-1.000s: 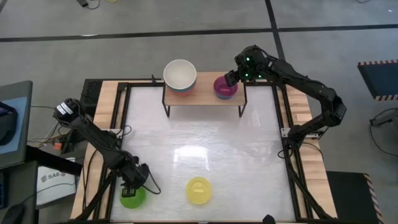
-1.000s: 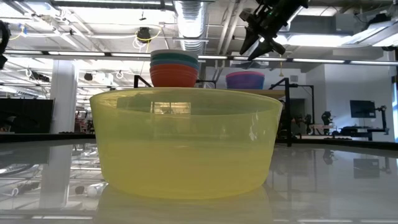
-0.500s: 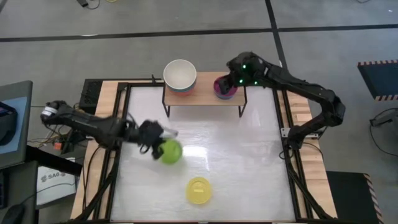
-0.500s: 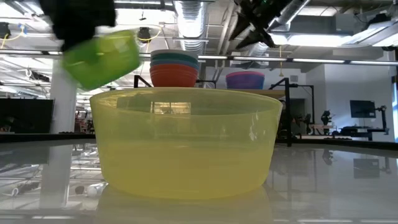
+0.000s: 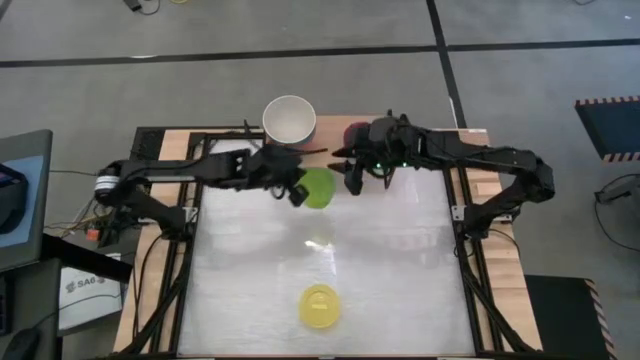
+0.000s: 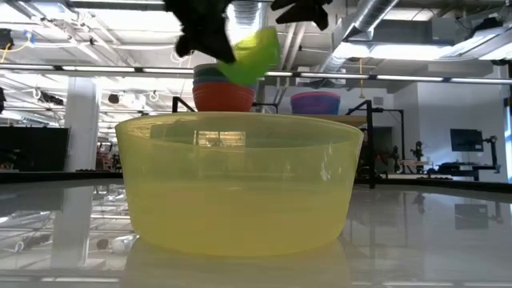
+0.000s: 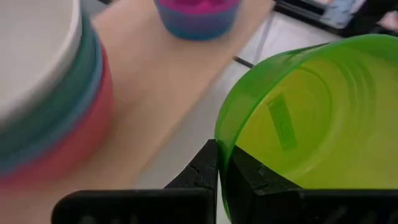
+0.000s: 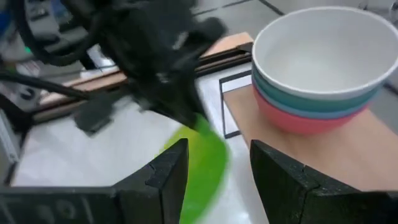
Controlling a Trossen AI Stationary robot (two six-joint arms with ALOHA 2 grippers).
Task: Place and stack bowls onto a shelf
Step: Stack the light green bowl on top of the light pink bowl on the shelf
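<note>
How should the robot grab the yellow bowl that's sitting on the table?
Probably by its rim. The yellow bowl stands upright and alone on the table, mouth open to the top, with a thin wall. A gripper could come straight down and pinch that wall, one finger inside and one outside, as the left gripper holds the lime green bowl.

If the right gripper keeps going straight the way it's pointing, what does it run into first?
Most likely the lime green bowl, which sits straight ahead between the open fingers of the right gripper, pinched at its rim by the left gripper. How far off it is cannot be told.
</note>
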